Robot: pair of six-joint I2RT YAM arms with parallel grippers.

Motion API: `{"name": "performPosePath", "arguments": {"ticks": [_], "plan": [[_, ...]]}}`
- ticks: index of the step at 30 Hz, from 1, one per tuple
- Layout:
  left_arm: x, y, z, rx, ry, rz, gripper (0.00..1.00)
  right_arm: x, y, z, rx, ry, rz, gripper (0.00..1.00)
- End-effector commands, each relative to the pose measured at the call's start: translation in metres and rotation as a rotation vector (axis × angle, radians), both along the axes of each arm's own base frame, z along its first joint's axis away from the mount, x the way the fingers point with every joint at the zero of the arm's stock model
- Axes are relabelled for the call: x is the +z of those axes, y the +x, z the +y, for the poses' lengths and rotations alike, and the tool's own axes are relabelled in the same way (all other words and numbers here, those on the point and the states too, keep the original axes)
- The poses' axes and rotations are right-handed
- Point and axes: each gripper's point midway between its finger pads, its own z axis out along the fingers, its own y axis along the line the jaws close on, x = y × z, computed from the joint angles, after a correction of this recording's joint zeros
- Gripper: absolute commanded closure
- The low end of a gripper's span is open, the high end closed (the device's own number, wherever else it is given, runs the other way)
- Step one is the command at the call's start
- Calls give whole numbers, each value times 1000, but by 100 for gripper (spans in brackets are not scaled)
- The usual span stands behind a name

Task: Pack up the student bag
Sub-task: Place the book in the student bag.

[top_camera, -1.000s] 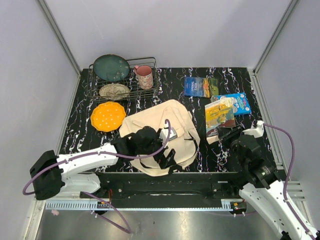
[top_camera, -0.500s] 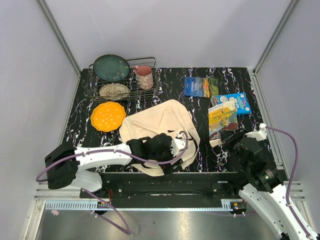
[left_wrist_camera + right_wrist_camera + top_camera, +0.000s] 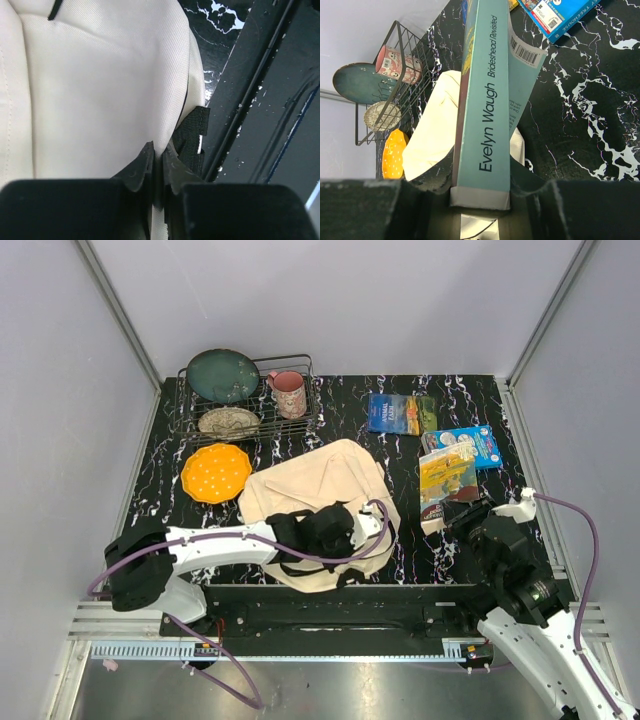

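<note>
Lying at the near middle of the surface, the student bag has its near right edge pinched by the left fingers, which have just closed on it. The right fingers clamp a paperback just beside it, probably ready for loading.

One bag, three books, three plates

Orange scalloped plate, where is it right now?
In the top view, the orange scalloped plate lies left of the cream canvas bag, in front of the wire rack.
</note>
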Motion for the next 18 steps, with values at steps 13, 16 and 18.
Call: {"name": "performPosePath", "arguments": {"ticks": [13,16,18], "plan": [[77,22,-25,22,-172,-128,94,56,8,-6,-42,46,-154,91],[77,24,-27,24,-174,-122,84,56,8,-5,-39,44,-149,91],[74,24,-31,26,-178,-105,80,55,8,-4,-33,44,-148,91]]}}
